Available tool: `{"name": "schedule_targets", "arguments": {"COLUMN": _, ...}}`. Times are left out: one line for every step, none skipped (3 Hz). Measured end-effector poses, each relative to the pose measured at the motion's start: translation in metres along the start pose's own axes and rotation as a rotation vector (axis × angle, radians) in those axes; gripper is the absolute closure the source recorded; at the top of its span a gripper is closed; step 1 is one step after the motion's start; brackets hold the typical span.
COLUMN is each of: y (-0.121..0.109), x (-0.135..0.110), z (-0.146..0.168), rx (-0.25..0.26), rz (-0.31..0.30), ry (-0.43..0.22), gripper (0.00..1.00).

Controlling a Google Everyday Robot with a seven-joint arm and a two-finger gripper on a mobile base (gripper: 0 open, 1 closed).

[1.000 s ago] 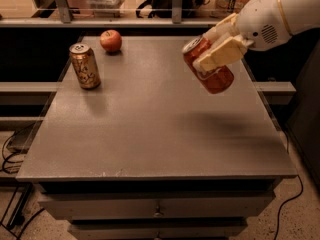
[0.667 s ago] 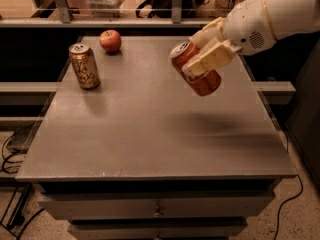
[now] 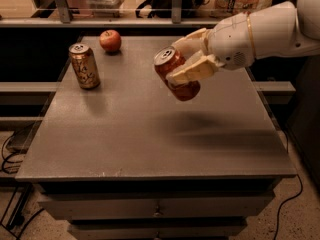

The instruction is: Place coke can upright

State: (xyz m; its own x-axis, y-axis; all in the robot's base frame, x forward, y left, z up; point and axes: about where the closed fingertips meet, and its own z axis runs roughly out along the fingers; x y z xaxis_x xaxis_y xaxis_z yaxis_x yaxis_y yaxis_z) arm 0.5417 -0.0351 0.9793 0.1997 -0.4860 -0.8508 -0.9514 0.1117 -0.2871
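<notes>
The coke can (image 3: 176, 74), red with a silver top, is held tilted in the air above the middle of the grey table (image 3: 150, 129), its top pointing up and to the left. My gripper (image 3: 187, 59) comes in from the right on a white arm and is shut on the can, one cream finger (image 3: 192, 70) across its front and the other behind it. The can does not touch the table; its shadow falls on the surface below.
A gold-brown can (image 3: 84, 66) stands upright at the table's back left. A red apple (image 3: 110, 40) lies behind it near the far edge. A shelf with boxes runs behind the table. Cables lie on the floor at left and right.
My gripper has carried the coke can leftward, from the right side toward the table's middle. The can stays tilted in the grip. The gold-brown can and apple have not moved.
</notes>
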Motion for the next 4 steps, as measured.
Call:
{"name": "schedule_targets", "arguments": {"y": 0.005, "x": 0.003, "z": 0.01, "rx": 0.029, "rz": -0.013, "ry": -0.108, "gripper": 1.0}}
{"name": "schedule_targets", "arguments": {"y": 0.008, "x": 0.007, "z": 0.012, "rx": 0.062, "rz": -0.013, "ry": -0.208, "gripper": 1.0}}
{"name": "schedule_targets", "arguments": {"y": 0.011, "x": 0.013, "z": 0.014, "rx": 0.083, "rz": 0.009, "ry": -0.298, "gripper": 1.0}}
{"name": "schedule_targets", "arguments": {"y": 0.012, "x": 0.022, "z": 0.016, "rx": 0.092, "rz": 0.063, "ry": -0.341, "gripper": 0.82}}
